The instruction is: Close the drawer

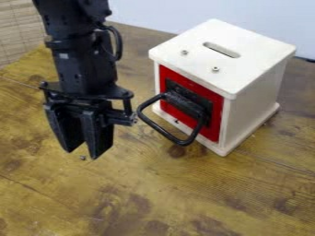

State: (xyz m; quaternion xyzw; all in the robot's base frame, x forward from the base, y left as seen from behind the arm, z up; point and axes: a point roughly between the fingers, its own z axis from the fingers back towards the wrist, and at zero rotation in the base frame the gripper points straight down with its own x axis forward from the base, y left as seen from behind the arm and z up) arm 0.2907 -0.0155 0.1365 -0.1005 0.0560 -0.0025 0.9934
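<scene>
The black robot arm enters from the upper left of the frame, its top cut off by the upper edge, so only the lower links and some looping cables are visible. Its gripper point(79, 147) hangs at centre left, pointing down at the worn wooden table point(185, 198). The two long dark fingers point(64, 136) stand side by side with only a thin gap between them, close together and holding nothing; whether the tips touch the table is hard to make out.

Right of centre stands the white box point(252, 69), with a narrow slot point(223, 49) in its top and two small dark spots near the front edge of the top. The drawer point(185, 101) fills the box's left-facing side: a red front with a dark inset. It appears flush with the box or nearly so; the angle hides any small gap. Its black loop handle point(167, 122) sticks out toward the lower left, just beside the gripper, without clear contact. The inset's interior is too dark to read. In the upper left corner, a strip of slatted, wicker-like surface point(18, 28) is partly cut off by the frame.
</scene>
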